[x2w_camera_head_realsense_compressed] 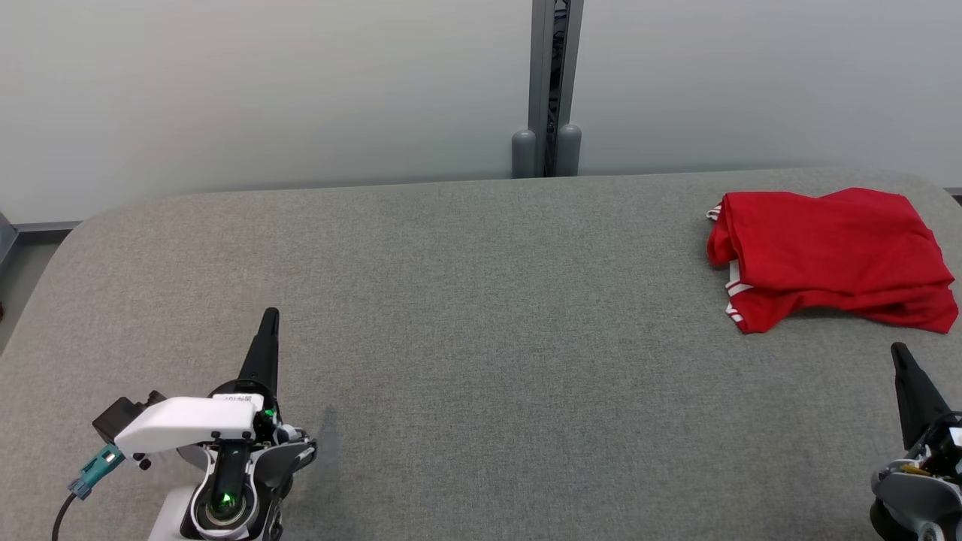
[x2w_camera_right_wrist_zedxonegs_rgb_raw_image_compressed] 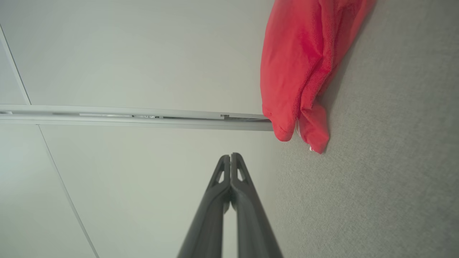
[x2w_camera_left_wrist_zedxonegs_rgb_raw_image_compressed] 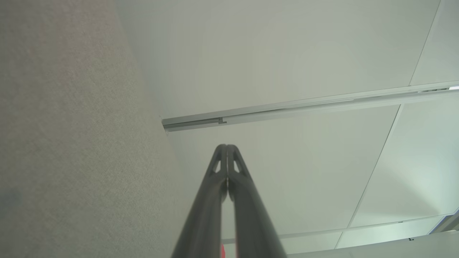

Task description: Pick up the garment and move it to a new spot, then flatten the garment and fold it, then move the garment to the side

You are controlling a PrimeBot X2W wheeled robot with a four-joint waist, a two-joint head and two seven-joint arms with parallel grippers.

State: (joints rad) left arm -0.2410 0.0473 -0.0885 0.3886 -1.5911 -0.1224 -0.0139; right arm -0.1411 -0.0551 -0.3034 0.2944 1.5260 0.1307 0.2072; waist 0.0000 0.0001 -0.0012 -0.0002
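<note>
The garment [x2w_camera_head_realsense_compressed: 830,255] is red with white stripes at one edge, and it lies folded in a loose bundle at the far right of the grey table [x2w_camera_head_realsense_compressed: 481,315]. In the right wrist view the garment [x2w_camera_right_wrist_zedxonegs_rgb_raw_image_compressed: 304,68] rests a short way beyond my fingertips. My right gripper [x2w_camera_head_realsense_compressed: 899,350] is shut and empty, just in front of the garment at the table's right. Far from the garment, at the lower left, my left gripper [x2w_camera_head_realsense_compressed: 270,314] is shut and empty too. Both wrist views show the fingers pressed together, left gripper [x2w_camera_left_wrist_zedxonegs_rgb_raw_image_compressed: 226,147] and right gripper [x2w_camera_right_wrist_zedxonegs_rgb_raw_image_compressed: 230,156].
A pale wall with a grey vertical post [x2w_camera_head_realsense_compressed: 552,90] stands behind the table. The table's far edge curves round at both corners. The wide grey surface between the two grippers is bare felt.
</note>
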